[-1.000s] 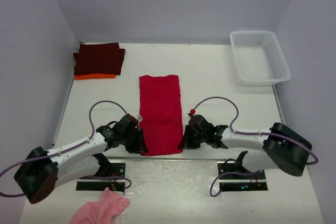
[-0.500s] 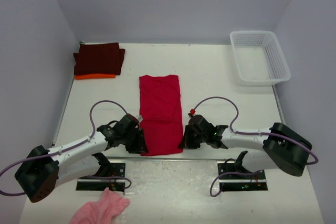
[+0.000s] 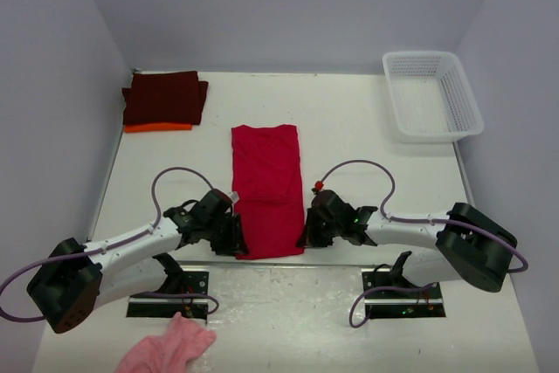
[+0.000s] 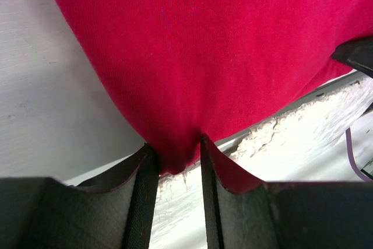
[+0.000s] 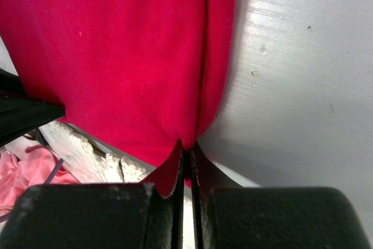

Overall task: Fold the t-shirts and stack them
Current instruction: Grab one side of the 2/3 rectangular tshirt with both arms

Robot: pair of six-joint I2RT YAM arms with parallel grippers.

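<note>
So far, the red t-shirt point(image 3: 266, 185) lies mid-tabletop point(image 3: 349, 128) as a long narrow strip. My left fingers point(image 4: 145, 196) stand part open around its near left corner, and my right fingers point(image 5: 201, 173), closed tight, pinch the near right corner. Its crosswise fold and the stacking remain, I judge. Farther off, the maroon t-shirt point(image 3: 164, 98) sits folded atop the orange t-shirt point(image 3: 157, 127) at the far left. No readable writing shows anywhere.

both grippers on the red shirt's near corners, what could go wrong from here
1. The right gripper pinches only a thin tip of the red t-shirt; it may slip out on lifting.
2. The left gripper is still part open around its corner, so the fold could come out skewed.
3. The near hem lies at the table edge and might drag over it.
</note>
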